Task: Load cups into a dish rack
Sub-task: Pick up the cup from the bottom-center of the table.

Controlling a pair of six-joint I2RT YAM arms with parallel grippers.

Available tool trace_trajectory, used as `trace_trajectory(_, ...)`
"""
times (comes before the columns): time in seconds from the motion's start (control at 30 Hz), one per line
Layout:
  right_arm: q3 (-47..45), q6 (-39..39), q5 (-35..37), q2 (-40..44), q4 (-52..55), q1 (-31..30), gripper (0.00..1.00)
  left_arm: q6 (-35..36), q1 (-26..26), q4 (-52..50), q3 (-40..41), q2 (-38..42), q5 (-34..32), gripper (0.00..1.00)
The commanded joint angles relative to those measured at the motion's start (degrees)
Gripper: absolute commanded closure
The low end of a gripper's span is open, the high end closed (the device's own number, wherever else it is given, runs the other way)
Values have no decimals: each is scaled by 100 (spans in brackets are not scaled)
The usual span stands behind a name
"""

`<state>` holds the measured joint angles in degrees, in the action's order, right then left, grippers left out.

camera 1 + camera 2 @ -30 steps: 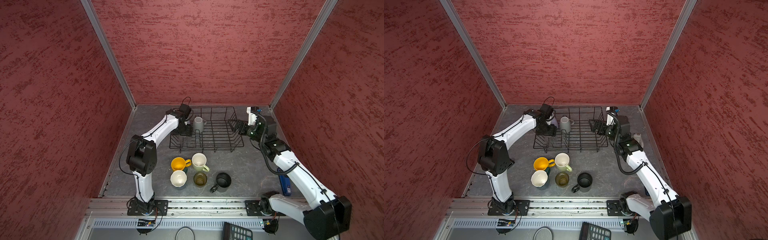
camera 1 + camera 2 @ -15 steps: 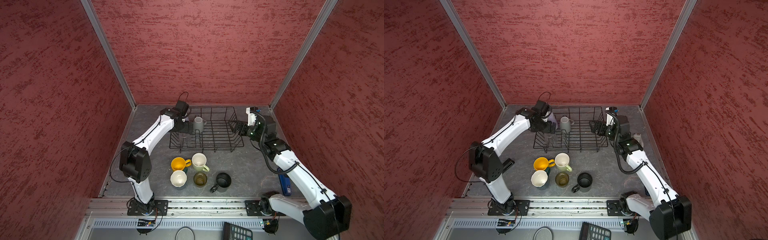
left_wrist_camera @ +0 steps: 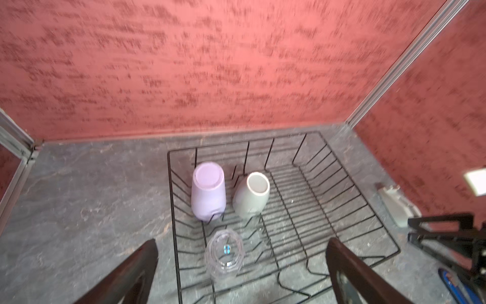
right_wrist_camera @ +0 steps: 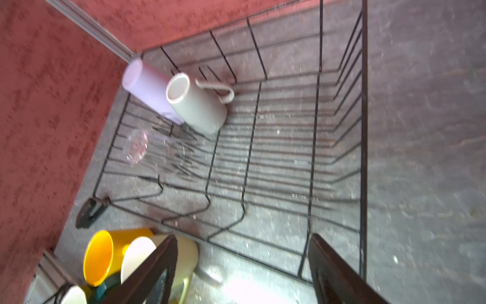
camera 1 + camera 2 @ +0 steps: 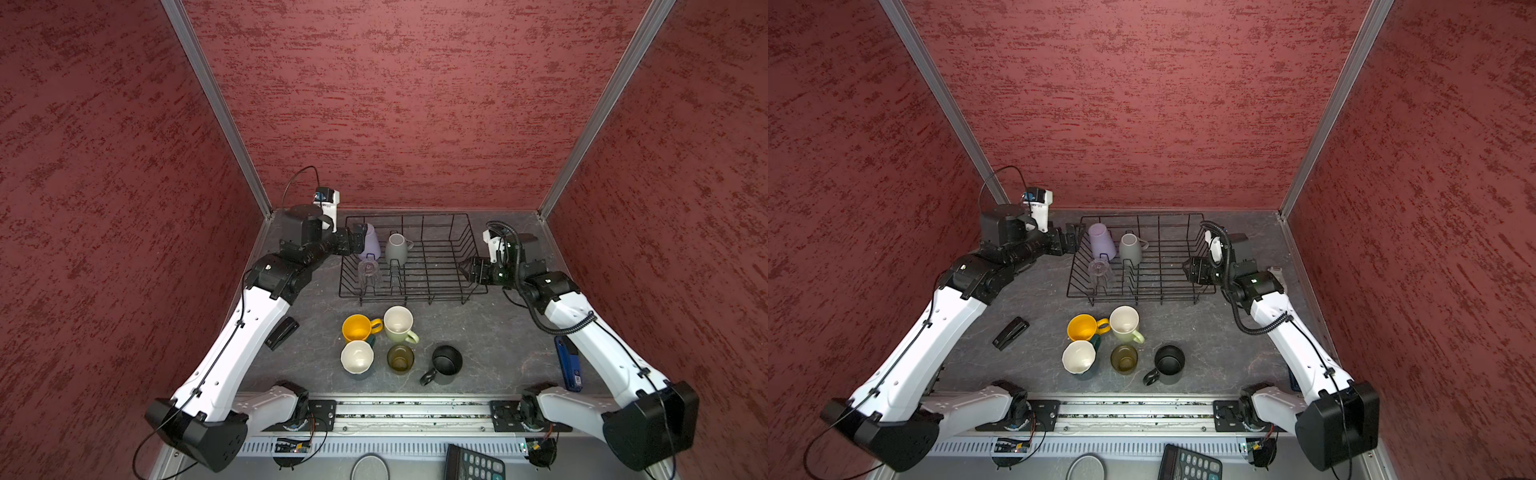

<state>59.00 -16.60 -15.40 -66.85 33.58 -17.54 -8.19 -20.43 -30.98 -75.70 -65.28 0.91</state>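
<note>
Currently: dish rack [image 5: 465,291] holds lilac tumbler [image 5: 370,243], grey mug [image 5: 397,248], clear glass [image 5: 368,272] at its left end; left pincer [image 5: 357,241], right pincer [image 5: 468,268] beside its ends, both parted, empty.

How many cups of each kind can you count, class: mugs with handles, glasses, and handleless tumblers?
Mugs: 5 (yellow mug, pale green mug, grey mug, dark teal mug, black mug)
Glasses: 2 (clear glass, olive-brown glass)
Tumblers: 1 (lilac tumbler)
Total: 8
</note>
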Motion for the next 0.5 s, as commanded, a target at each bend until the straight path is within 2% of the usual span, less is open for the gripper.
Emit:
trace_trajectory(0.0,105,389,187,317,860,-308,23,-547,118,819,149,211,-100,0)
trace_trajectory(0.07,21,421,388,541,1070,-534,24,-840,283,636,66,224,-255,0)
trace_trajectory(0.2,-165,339,331,937,1271,-871,28,-637,244,678,66,244,-345,0)
trace_trajectory(0.27,-176,249,266,1022,1388,-1082,30,-532,191,942,273,371,-261,0)
trace_trajectory(0.47,-440,-215,762,1071,1961,-1641,34,-275,200,1599,836,792,190,1)
